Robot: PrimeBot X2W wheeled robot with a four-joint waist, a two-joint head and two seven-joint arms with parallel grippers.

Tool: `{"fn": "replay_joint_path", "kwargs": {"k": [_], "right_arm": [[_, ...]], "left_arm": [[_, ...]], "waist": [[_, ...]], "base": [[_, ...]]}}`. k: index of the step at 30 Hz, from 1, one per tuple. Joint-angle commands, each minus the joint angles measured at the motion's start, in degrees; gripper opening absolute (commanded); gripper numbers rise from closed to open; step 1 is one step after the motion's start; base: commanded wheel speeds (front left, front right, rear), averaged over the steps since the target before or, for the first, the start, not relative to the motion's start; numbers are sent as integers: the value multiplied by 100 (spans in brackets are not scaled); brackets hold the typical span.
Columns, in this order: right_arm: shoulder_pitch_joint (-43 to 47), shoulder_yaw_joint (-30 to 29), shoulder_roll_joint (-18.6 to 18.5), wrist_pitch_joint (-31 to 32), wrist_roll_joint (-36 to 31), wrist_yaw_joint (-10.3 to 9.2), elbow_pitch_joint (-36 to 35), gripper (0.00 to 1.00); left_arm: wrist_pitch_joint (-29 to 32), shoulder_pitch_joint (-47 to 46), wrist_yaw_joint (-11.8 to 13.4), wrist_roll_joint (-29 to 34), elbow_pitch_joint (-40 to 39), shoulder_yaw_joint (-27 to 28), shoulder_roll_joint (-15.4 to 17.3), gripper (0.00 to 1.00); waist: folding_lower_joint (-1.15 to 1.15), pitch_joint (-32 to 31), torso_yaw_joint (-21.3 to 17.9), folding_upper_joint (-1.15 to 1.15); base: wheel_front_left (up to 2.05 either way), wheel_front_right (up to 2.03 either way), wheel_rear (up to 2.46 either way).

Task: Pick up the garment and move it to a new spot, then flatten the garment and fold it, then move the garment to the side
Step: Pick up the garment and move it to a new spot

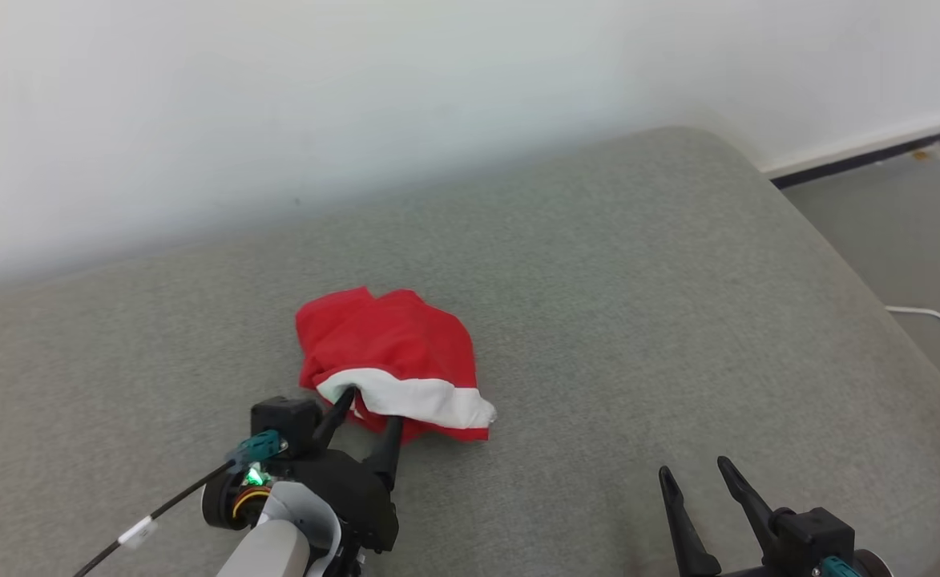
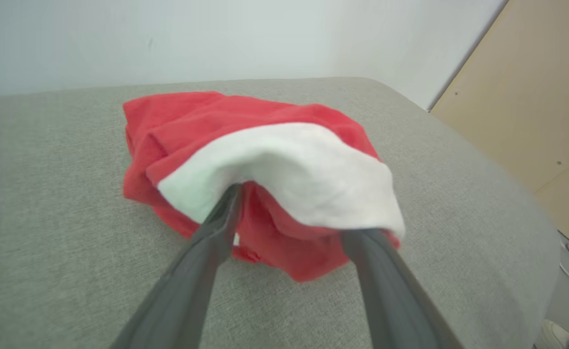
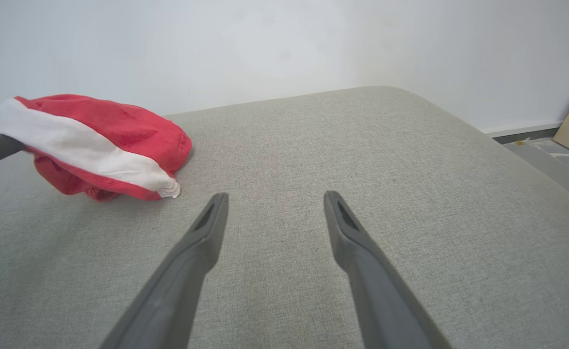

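- Grey padded surface [image 1: 638,320] spans most of the scene, with a pale wall [image 1: 277,96] behind it and floor [image 1: 902,216] off its right end.
- Garment [image 1: 389,353]: red, crumpled into a heap left of centre on the padding. Its long axis runs from far-left to near-right.
- White band [image 1: 421,399] lies along the heap's near edge, facing the robot and drooping to the right.
- Left hand [image 1: 372,407]: the arm comes in low from the near-left, fingers pointing away and slightly right. Fingers are spread wide, with both tips tucked under the white band and red cloth bunched between them.
- Right hand [image 1: 694,467]: at near-right, fingers pointing away. Spread wide and holding nothing, well apart from the garment.
- Thin white cable [image 1: 934,316] lies on the floor at far right.
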Motion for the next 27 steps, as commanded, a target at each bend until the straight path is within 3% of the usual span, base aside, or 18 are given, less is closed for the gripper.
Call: {"fn": "replay_joint_path", "kwargs": {"k": [1, 11, 18, 27], "right_arm": [[66, -3, -2, 13, 16, -12, -3, 100], [254, -210, -69, 34, -11, -12, -74, 100], [355, -409, -51, 43, -31, -12, -150, 100], [394, -564, -33, -31, -74, -12, -115, 100]], "left_arm": [[-149, 97, -1, -72, 22, 47, -25, 100], [-996, 694, 29, -255, -553, 373, 39, 100], [-1079, 1508, 144, -104, -1516, 897, 107, 100], [-1079, 2627, 230, 446, -2561, 1798, -1, 100]], "waist": [[-1, -142, 246, 0], [-1, -448, 1018, 0], [-1, -554, 1498, 0], [-1, -642, 1769, 0]], "base": [[0, 0, 0], [0, 0, 0], [0, 0, 0], [0, 0, 0]]}}
